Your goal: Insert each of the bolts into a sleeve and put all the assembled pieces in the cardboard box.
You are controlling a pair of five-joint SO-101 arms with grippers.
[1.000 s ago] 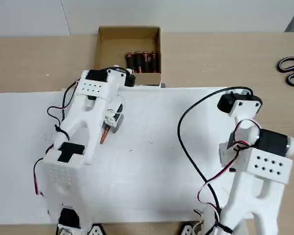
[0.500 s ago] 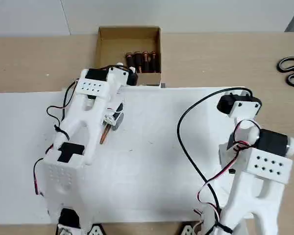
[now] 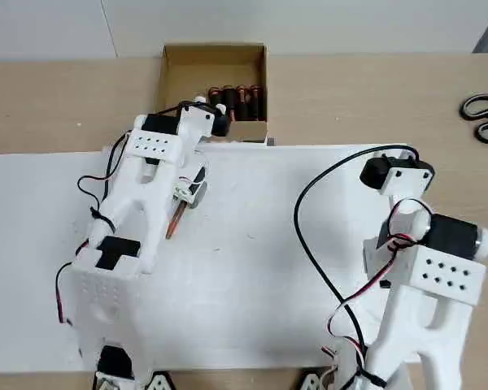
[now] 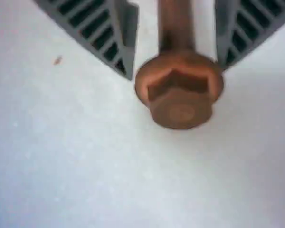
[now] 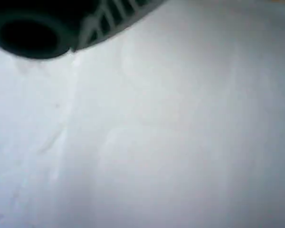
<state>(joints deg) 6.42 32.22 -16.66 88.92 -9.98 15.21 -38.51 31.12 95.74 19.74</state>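
A copper bolt (image 3: 175, 221) with a hex head (image 4: 179, 90) is held above the white paper, and my left gripper (image 4: 173, 66) is shut on its shank. In the high view that gripper (image 3: 187, 197) hangs under the left arm, a short way in front of the cardboard box (image 3: 172, 75). Several assembled pieces (image 3: 237, 101) lie side by side in the box's right part. A black hollow sleeve (image 5: 31, 34) sits in my right gripper beside a ribbed finger (image 5: 115, 18), above the paper. The right arm (image 3: 423, 268) stands at the right side of the paper.
A white paper sheet (image 3: 252, 276) covers most of the wooden table. Scissors (image 3: 484, 116) lie at the far right edge. A black cable (image 3: 309, 236) loops from the right arm across the paper. The paper's middle lies bare between the arms.
The left arm's wrist has shifted slightly toward the box, with the bolt still in its gripper. The right arm has kept still.
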